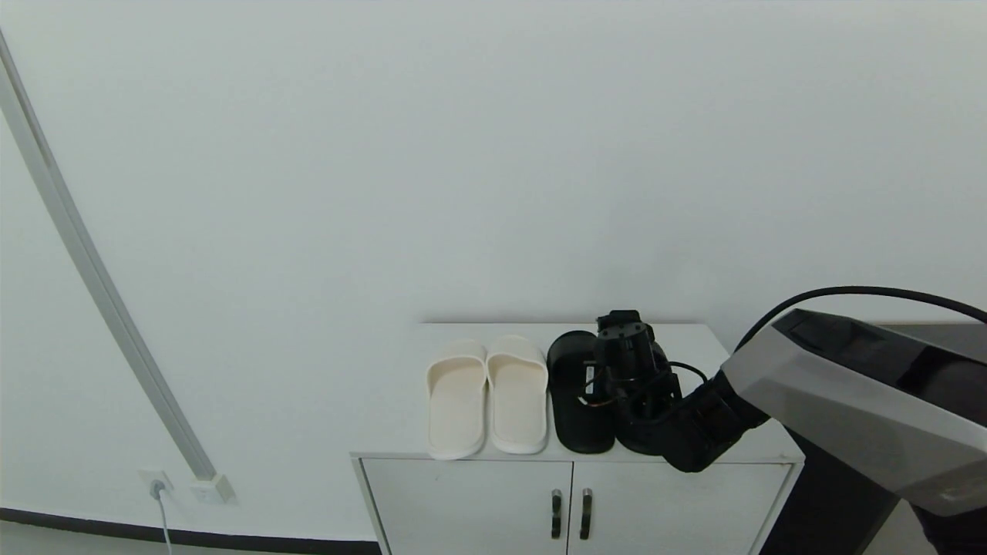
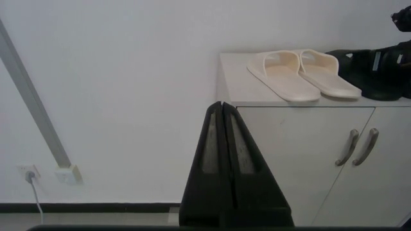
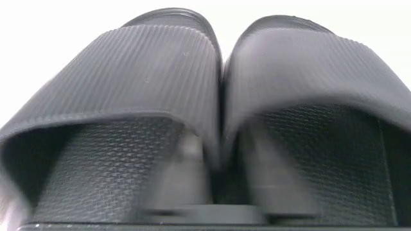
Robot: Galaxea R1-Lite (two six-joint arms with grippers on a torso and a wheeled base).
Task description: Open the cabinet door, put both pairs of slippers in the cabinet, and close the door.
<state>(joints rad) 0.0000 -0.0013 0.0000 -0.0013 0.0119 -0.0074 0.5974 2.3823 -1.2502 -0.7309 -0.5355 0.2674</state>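
**Status: doors closed, both pairs on the counter, right fingers in the black pair**

1. Far left, a grey flat cable conduit (image 1: 92, 270) runs slantwise down the white wall to a white wall box beside a socket (image 1: 158, 484) with a plug in it.

2. The left gripper (image 2: 221, 112) is held clear of the furniture, off its left side. Its fingers (image 2: 212, 147) are pressed together with nothing between them.

3. The white two-door cabinet (image 1: 463, 493) stands against the wall. Both doors are closed, and the paired silver bar handles (image 1: 557, 512) meet at the centre seam.

4. The cabinet's top serves as the counter (image 1: 694, 339). The cream moulded slide slippers (image 1: 487, 397) lie on its left half, side by side and touching, toes toward the wall.

5. Just to their right lie the black ribbed-strap slide slippers (image 1: 578, 393), also toes toward the wall. The left one lies flat on the counter. The right one is largely hidden.

6. The right gripper (image 1: 621, 362) sits over that pair. In the right wrist view, one of its fingers (image 3: 186, 170) is under each strap. They pinch the two touching inner walls between them.
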